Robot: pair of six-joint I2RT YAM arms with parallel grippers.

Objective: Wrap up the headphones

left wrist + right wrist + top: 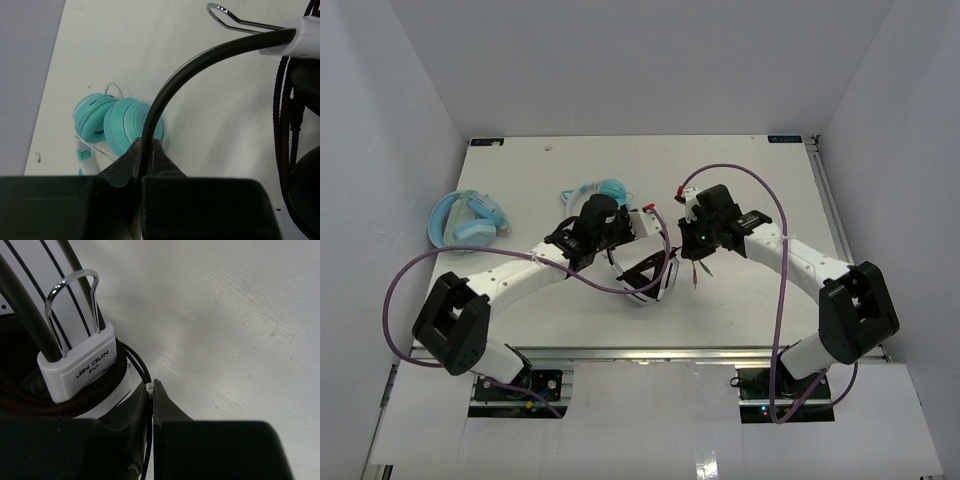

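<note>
Mid-wrap: headband (200,55) being pinched by left gripper (145,150), cable (139,361) apparently being clamped by right gripper (151,390); taut turn round headphones (646,284) needed next.

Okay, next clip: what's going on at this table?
Both arms are working on the black-and-white headphones at the middle of the table. The left gripper is shut on the thin black headband; the right gripper pinches the thin black cable beside the white slider. How much cable is wrapped is unclear. The teal headphones and the light-blue headphones lie apart, farther back.
</note>
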